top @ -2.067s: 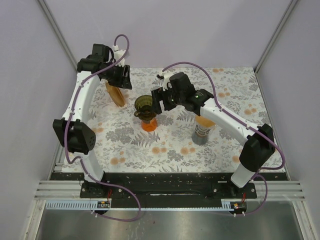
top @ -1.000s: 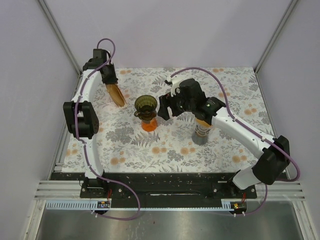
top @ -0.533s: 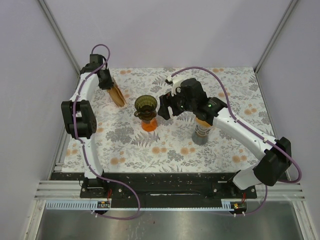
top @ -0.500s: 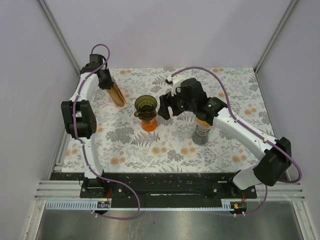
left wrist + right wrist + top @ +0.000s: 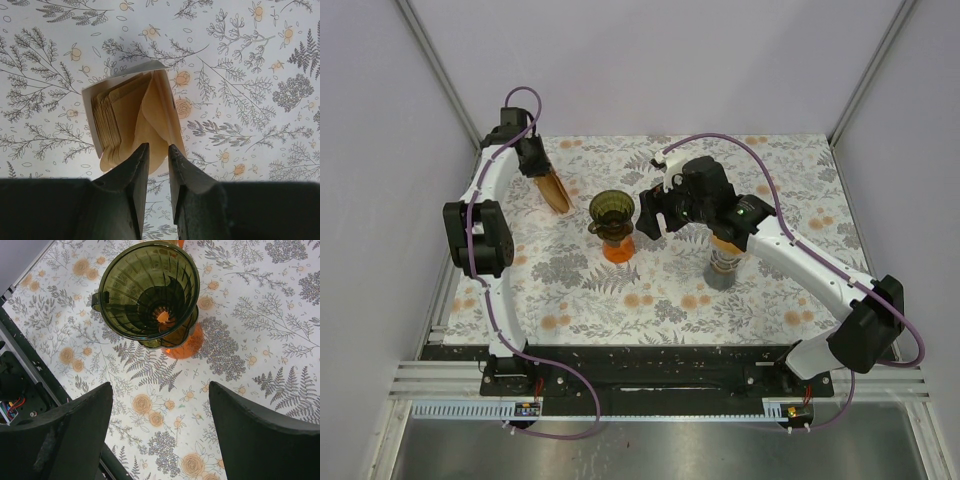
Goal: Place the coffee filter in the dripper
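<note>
Coffee filters (image 5: 117, 120) stand as a tan stack at the far left of the flower-patterned counter (image 5: 650, 290), wrapped at the back and on one side by a white sleeve (image 5: 92, 95). One coffee filter (image 5: 159, 107) at the front of the stack bows outward. Its rounded lower edge reaches down into the gap between the fingers of the left tool (image 5: 157, 150).

That tool is narrow, with only a slim slit between its two dark fingers, and the paper edge lies in this slit. Whether the pads actually press on it cannot be told from the wrist view. Seen from above, the left arm (image 5: 485, 190) runs along the left edge of the counter and bends over the stack, which leans to one side.

The dripper (image 5: 125, 295) — dark olive-green, translucent, ribbed inside — is well apart from the stack, near the middle of the counter. It sits upright on an orange translucent base (image 5: 187, 342), and the orange shows through the hole at the bottom of the cone. A small handle (image 5: 95, 301) juts from its side just under the rim.

The right tool (image 5: 157, 395) hangs above the counter just beside the dripper, on its right as seen from above, touching nothing — its fingers are spread wide. In its own wrist view the dripper lies beyond the fingertips, in line with the gap between them.

Under the right forearm stands a grey-and-orange object (image 5: 723, 268), partly hidden by the arm.
</note>
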